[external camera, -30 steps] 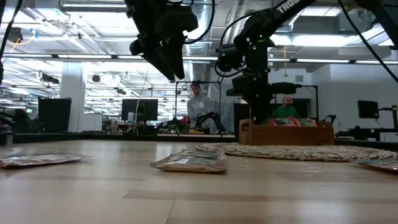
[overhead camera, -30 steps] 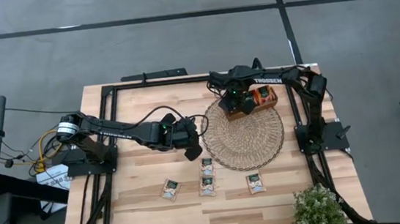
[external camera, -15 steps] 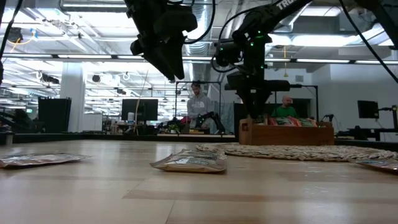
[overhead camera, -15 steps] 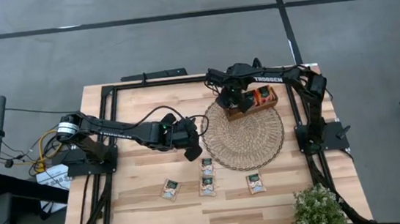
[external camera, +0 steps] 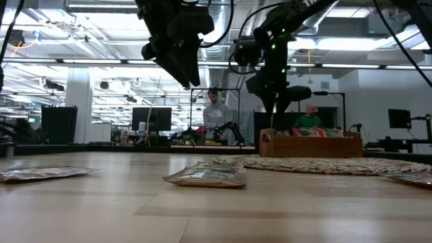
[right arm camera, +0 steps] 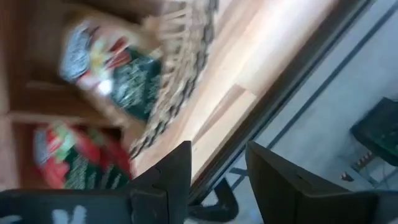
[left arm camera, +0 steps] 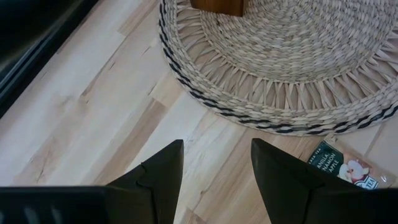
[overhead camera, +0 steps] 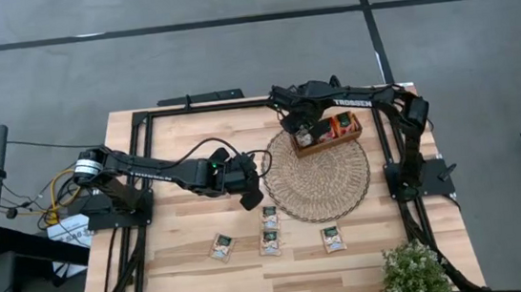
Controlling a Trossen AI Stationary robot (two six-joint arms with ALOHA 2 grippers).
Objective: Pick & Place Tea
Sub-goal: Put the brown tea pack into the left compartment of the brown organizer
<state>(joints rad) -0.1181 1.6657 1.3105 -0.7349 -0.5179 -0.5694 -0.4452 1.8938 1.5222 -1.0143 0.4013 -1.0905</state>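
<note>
A pale wooden bench [overhead camera: 177, 269] of glued planks is seen from above, framed by black rails. A round woven wicker mat [overhead camera: 326, 183] is laid on its right half, toward the far edge, and an oblong wooden tray with compartments [overhead camera: 331, 130] is set on the mat's far rim. A green leafy plant [overhead camera: 414, 273] is placed at the near right corner.

The dark left arm is stretched from the bench's left edge toward the middle, and the left gripper [overhead camera: 249, 197] is held above the bare wood just beside the mat's left rim. Its fingers [left arm camera: 158, 174] are parted with nothing between them.

The dark right arm is reached from the right edge along the far edge, and the right gripper [overhead camera: 299, 129] is held above the tray's left end. Its fingers [right arm camera: 171, 174] are seen apart and empty in the wrist view.

The small flat square tea sachets are found in two places. Red ones [right arm camera: 74, 158] and a pale one [right arm camera: 102, 65] are lodged in the tray's compartments. Four pale green-beige sachets are left on the bench: one [overhead camera: 269, 216] just beside the mat's near left rim, and three in a row nearer the front edge [overhead camera: 220, 247] [overhead camera: 270, 244] [overhead camera: 333, 240].

Beyond the bench, two people [external camera: 214, 115] are seen in the room in the low view.
</note>
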